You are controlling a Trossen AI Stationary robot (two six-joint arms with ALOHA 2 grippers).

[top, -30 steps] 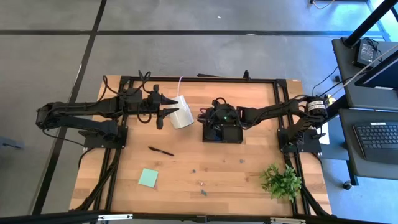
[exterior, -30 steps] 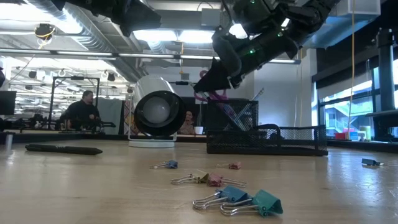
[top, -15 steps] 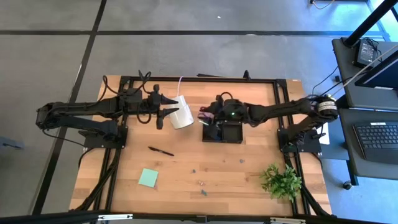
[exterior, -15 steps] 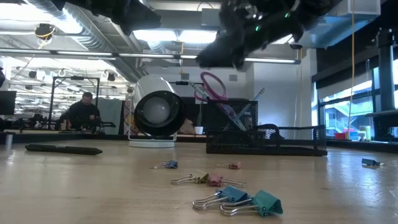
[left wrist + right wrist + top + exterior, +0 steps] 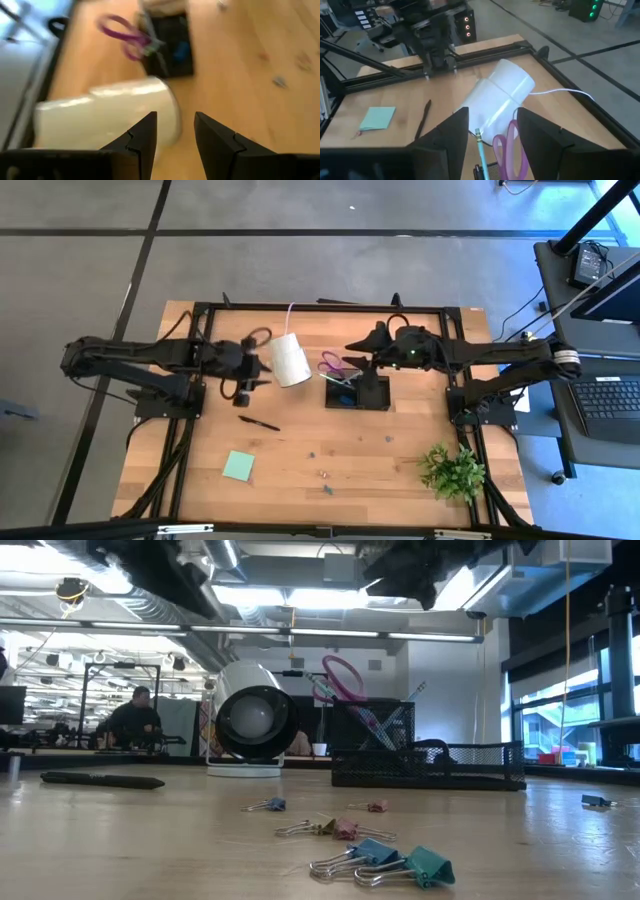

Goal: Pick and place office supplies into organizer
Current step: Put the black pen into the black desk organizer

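The purple-handled scissors (image 5: 334,366) stand blades-down in the tall part of the black mesh organizer (image 5: 372,392), handles (image 5: 342,678) sticking up and leaning toward the table's left. A teal pencil (image 5: 481,145) stands beside them. My right gripper (image 5: 358,345) hovers open above the organizer's far side, touching nothing. My left gripper (image 5: 252,375) hangs open just left of the white cylinder (image 5: 290,360), with nothing between its fingers (image 5: 142,137). On the table lie a dark pen (image 5: 258,422), a mint-green sticky-note pad (image 5: 238,466) and several small clips (image 5: 380,860).
The white cylinder (image 5: 105,117) is a lamp's head, held up on a stand between the two arms, close to the organizer's left. A green leafy plant (image 5: 452,470) stands at the near right. Clips are scattered on the wood in front of the organizer. A person sits in the room beyond the table.
My right gripper has let go of the scissors, opened, risen and drawn back toward the table's right edge; the scissors stay standing in the organizer, handles up. My left gripper has swung away from the cylinder's far end toward the near edge and tipped downward.
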